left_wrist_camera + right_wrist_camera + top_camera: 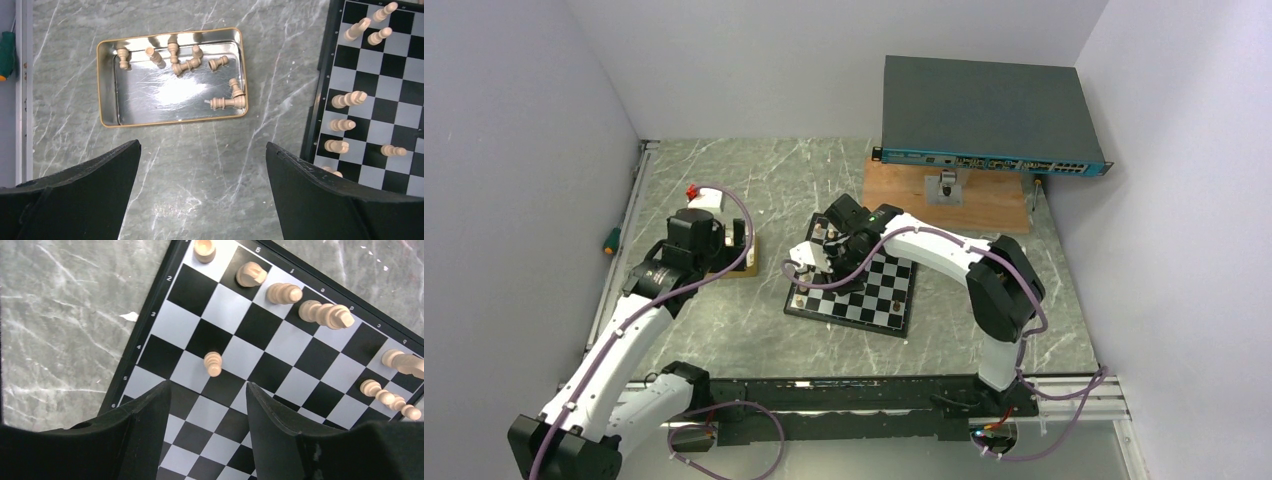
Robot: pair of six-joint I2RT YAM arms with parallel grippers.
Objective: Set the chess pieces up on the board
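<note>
Pale, plain walls close the table on three sides. The table top is grey-green marble with white veins, evenly lit. At its far right corner lies a brown wooden plank, with a dark flat box above it

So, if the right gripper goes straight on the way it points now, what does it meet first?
Probably the lone light pawn standing on the board: in the right wrist view it is just ahead of the right gripper, in line with the gap between its open jaws. Depth is unclear.
</note>
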